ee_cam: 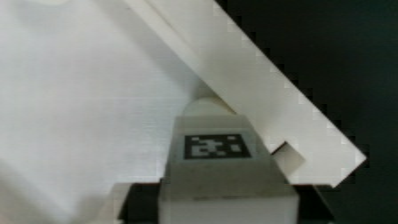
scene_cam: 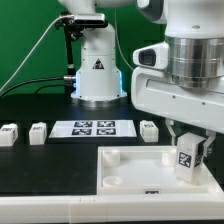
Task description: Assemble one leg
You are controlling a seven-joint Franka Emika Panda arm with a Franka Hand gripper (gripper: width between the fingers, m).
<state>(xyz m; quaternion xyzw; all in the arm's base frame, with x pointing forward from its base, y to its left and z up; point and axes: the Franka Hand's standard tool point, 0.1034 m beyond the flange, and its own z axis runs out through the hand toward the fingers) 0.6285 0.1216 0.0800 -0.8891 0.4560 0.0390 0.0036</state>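
My gripper (scene_cam: 186, 160) is shut on a leg (scene_cam: 186, 160), a small white square-section block with a black-and-white marker tag on its face. It holds the leg upright over the right end of the large white recessed panel (scene_cam: 125, 170), close to the panel's right corner. In the wrist view the leg (ee_cam: 215, 150) fills the space between my dark fingers (ee_cam: 150, 198), and the panel's raised rim (ee_cam: 249, 70) runs diagonally just beyond it. I cannot tell whether the leg's lower end touches the panel.
Three more legs lie in a row behind the panel: two at the exterior view's left (scene_cam: 10, 135) (scene_cam: 38, 132), one right of the marker board (scene_cam: 149, 129). The marker board (scene_cam: 92, 128) lies mid-table. The robot base (scene_cam: 97, 65) stands at the back.
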